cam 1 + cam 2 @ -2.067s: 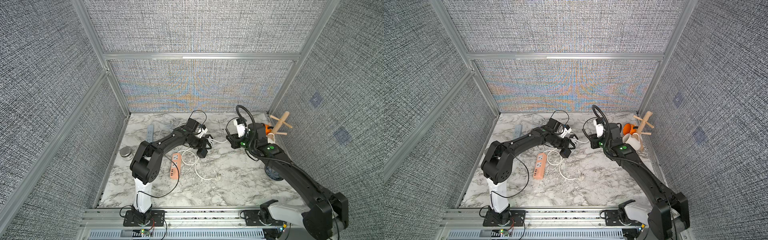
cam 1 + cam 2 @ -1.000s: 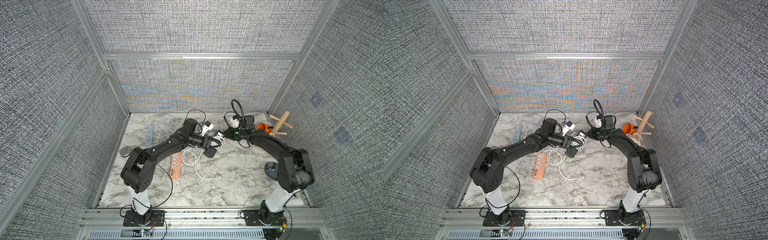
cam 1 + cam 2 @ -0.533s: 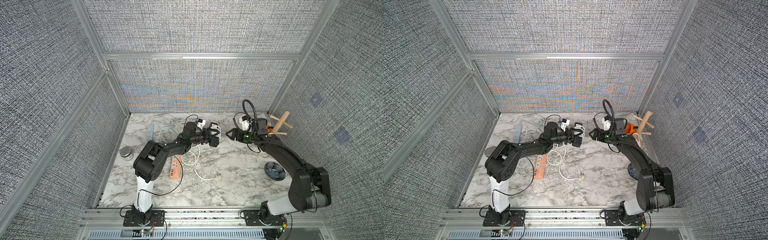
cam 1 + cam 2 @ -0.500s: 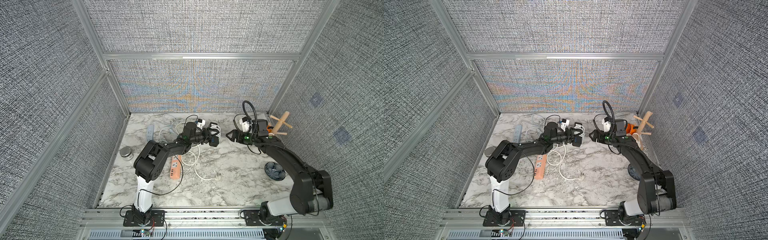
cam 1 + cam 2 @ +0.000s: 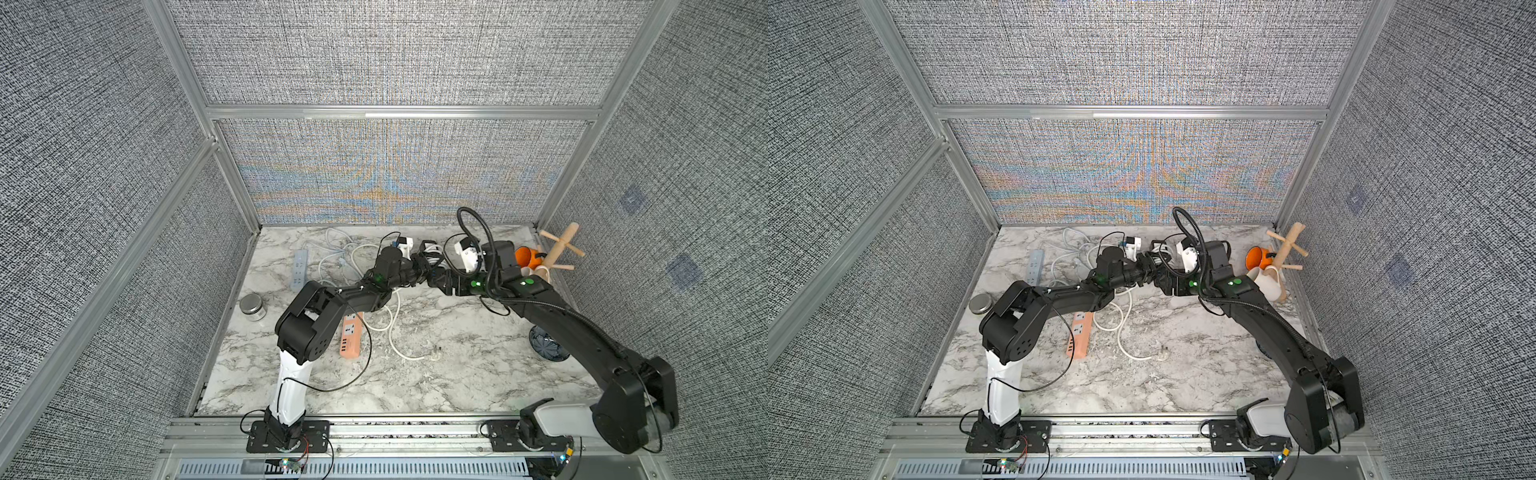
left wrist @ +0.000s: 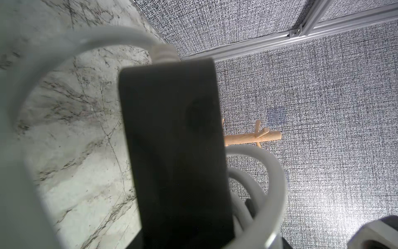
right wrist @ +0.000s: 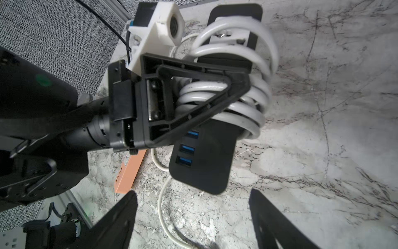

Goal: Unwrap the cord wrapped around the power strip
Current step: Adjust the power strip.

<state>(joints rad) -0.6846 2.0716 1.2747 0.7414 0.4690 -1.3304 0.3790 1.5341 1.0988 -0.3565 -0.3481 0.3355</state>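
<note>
A black power strip [image 7: 202,159] with blue ports is held off the table, and a white cord [image 7: 243,92] is coiled several times round its middle. My left gripper [image 5: 424,266] is shut on the strip; one of its black triangular fingers [image 7: 193,103] lies across the coils. In the left wrist view the strip [image 6: 178,151] fills the middle, with cord loops [image 6: 265,183] beside it. My right gripper [image 7: 193,217] is open and empty, just short of the strip's port end. In both top views the two grippers meet near the back middle [image 5: 1156,274].
An orange power strip [image 5: 351,340] and a loose white cable [image 5: 395,328] lie on the marble table under the left arm. A grey-blue strip [image 5: 299,268] and a metal tin [image 5: 251,305] sit at the left. A wooden mug tree [image 5: 557,249], an orange mug [image 5: 524,257], a white mug [image 5: 1264,282] and a dark bowl [image 5: 546,349] stand at the right.
My right gripper opened and drew away to the right, then came back up to the strip's end, open. The left gripper kept its hold and carried the strip toward the back.
</note>
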